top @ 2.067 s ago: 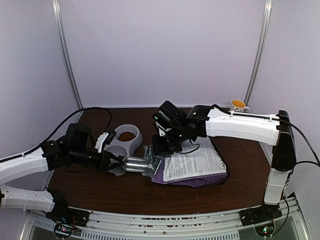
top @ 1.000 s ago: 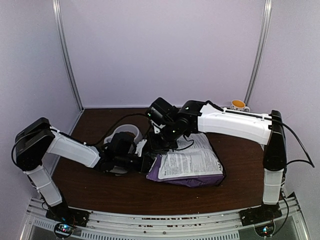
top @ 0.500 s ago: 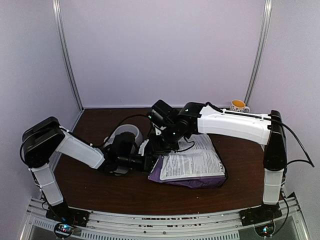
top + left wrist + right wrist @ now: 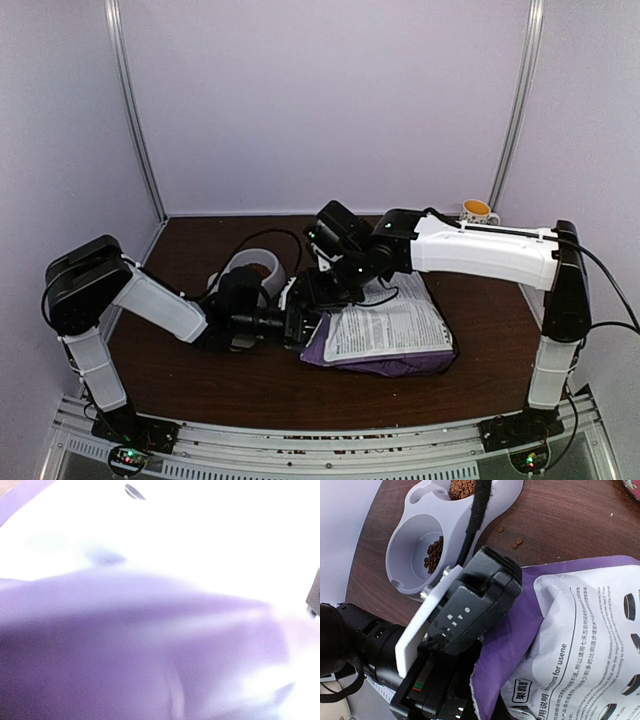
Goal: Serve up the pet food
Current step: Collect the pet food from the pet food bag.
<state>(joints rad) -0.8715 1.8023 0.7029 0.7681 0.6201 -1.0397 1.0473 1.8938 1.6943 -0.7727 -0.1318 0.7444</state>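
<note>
The purple and white printed bag (image 4: 385, 335) lies on its side on the brown table, its mouth facing left. My right gripper (image 4: 322, 292) is at the upper edge of that mouth, shut on the bag film (image 4: 505, 645). Its fingertips are hidden. My left gripper (image 4: 300, 325) reaches into the mouth, still shut on the metal scoop, which is hidden inside. The left wrist view is only a purple and white blur of the bag (image 4: 150, 645). Pet food (image 4: 435, 554) lies in the near cup of the grey double bowl (image 4: 395, 545), and more pet food (image 4: 461, 487) fills the far cup.
The grey double bowl (image 4: 272, 283) sits just left of the bag, behind my left forearm. A few loose kibble bits (image 4: 516, 542) lie on the table between bowl and bag. A mug (image 4: 477, 211) stands at the back right. A black cable (image 4: 479, 510) crosses over the bowl.
The scoop, visible outside the bag's mouth two seconds ago, is now inside the bag. My left arm has pushed right. My right arm has shifted slightly right, holding the bag's edge.
</note>
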